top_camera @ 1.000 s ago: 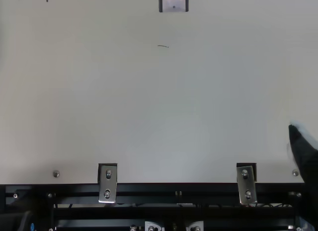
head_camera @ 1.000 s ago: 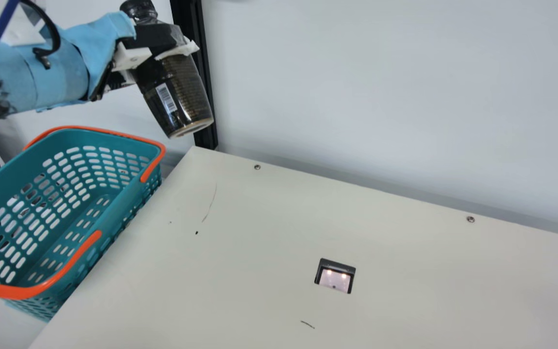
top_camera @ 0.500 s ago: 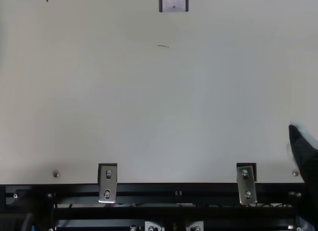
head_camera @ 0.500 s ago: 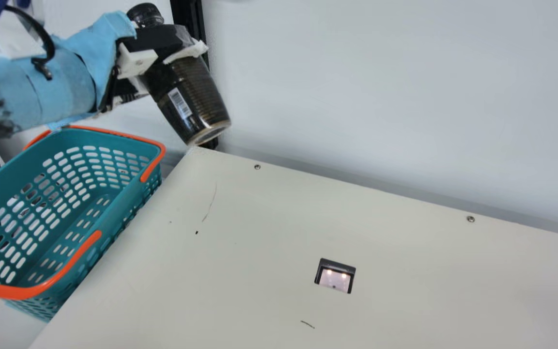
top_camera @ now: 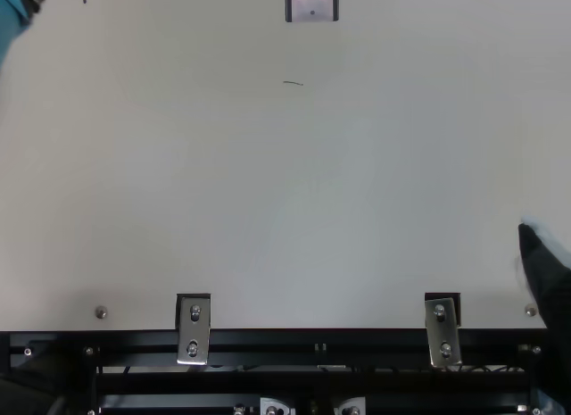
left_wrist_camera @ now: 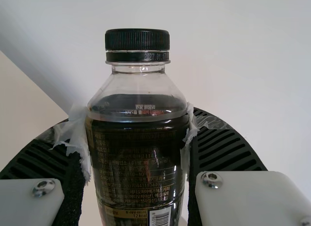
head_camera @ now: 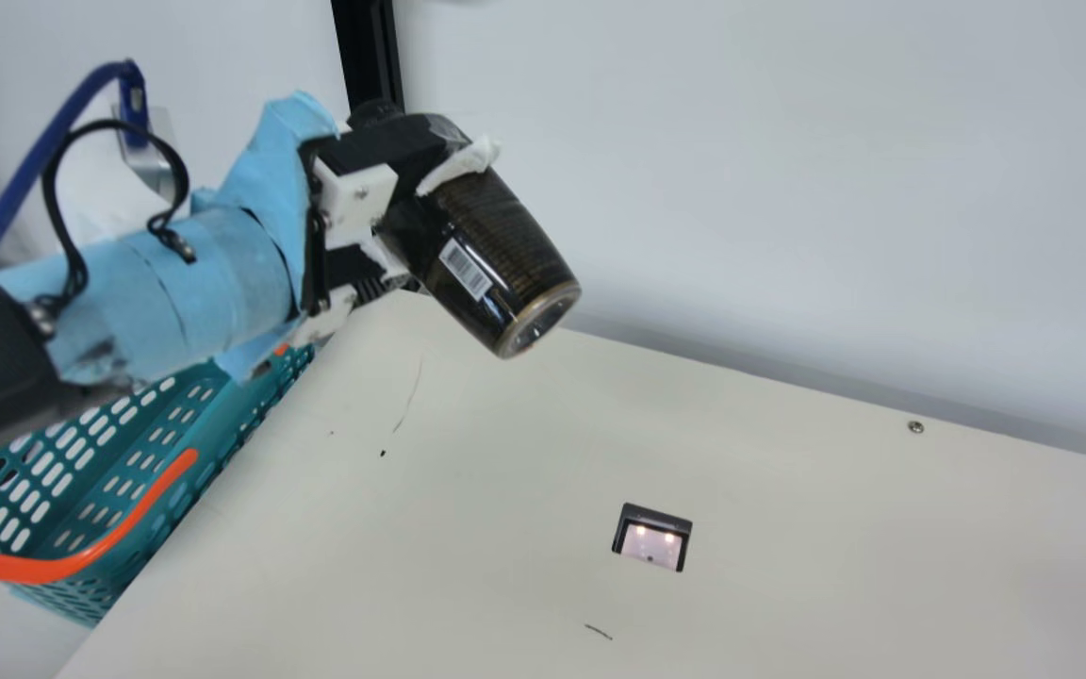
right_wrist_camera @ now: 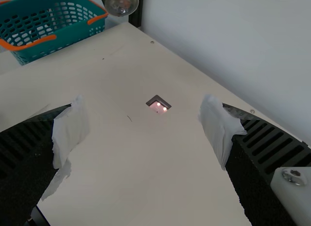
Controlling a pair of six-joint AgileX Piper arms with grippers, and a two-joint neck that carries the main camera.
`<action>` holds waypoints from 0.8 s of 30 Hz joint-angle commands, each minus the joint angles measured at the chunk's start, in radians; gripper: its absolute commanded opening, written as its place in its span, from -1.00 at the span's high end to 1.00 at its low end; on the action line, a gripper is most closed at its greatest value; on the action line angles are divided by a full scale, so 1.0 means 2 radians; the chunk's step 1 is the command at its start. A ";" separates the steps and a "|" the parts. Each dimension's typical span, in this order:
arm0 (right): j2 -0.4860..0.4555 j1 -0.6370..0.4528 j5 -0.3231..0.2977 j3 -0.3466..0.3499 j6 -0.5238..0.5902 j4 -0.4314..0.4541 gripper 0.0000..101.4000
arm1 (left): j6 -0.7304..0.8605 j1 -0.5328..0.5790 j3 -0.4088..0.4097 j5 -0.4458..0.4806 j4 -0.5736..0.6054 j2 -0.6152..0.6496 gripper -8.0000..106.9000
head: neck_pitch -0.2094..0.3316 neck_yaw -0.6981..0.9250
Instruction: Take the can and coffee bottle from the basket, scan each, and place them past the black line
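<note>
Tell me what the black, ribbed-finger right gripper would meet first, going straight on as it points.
The right gripper would probably meet the cream tabletop first, perhaps near the black, square scanner window, though depth is unclear.

main view: open counter point(head_camera: 788, 528) across the centre and lower right; left arm point(head_camera: 213, 273) and bottle point(head_camera: 496, 255) block upper left, basket point(head_camera: 109, 556) lower left.

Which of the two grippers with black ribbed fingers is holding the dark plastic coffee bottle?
The left gripper: its fingers clamp the black-capped bottle. The right gripper differs: its fingers stand apart, holding nothing.
</note>
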State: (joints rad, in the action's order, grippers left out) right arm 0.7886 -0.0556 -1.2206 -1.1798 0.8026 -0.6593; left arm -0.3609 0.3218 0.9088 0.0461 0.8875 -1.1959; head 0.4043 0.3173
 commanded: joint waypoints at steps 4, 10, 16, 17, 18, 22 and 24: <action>0.000 0.000 0.000 0.000 0.000 0.000 -1.00 | -0.002 0.017 -0.011 -0.026 -0.003 0.003 0.68 | 0.016 -0.004; 0.000 0.000 0.000 0.000 0.000 0.000 -1.00 | 0.005 0.017 -0.011 -0.031 0.004 0.002 0.68 | 0.016 -0.004; 0.000 0.000 0.000 0.000 0.000 0.000 -1.00 | 0.023 0.017 -0.021 -0.029 0.016 0.021 0.68 | 0.016 -0.004; 0.000 0.000 0.000 0.000 0.000 0.000 -1.00 | 0.027 0.018 -0.025 -0.028 0.019 0.027 0.68 | 0.016 -0.004; 0.000 0.000 0.000 0.000 0.000 0.000 -1.00 | 0.030 0.018 -0.030 -0.027 0.022 0.034 0.68 | 0.016 -0.004; 0.000 0.000 0.000 0.000 0.000 0.000 -1.00 | 0.042 0.017 -0.051 -0.025 0.034 0.063 0.68 | 0.016 -0.004; 0.000 0.000 0.000 0.000 0.000 0.000 -1.00 | 0.047 0.015 -0.064 -0.022 0.039 0.079 0.68 | 0.016 -0.004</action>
State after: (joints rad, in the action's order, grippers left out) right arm 0.7886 -0.0556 -1.2206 -1.1798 0.8026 -0.6593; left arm -0.2699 0.3573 0.7985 0.0000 0.9597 -1.0625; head 0.4043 0.3173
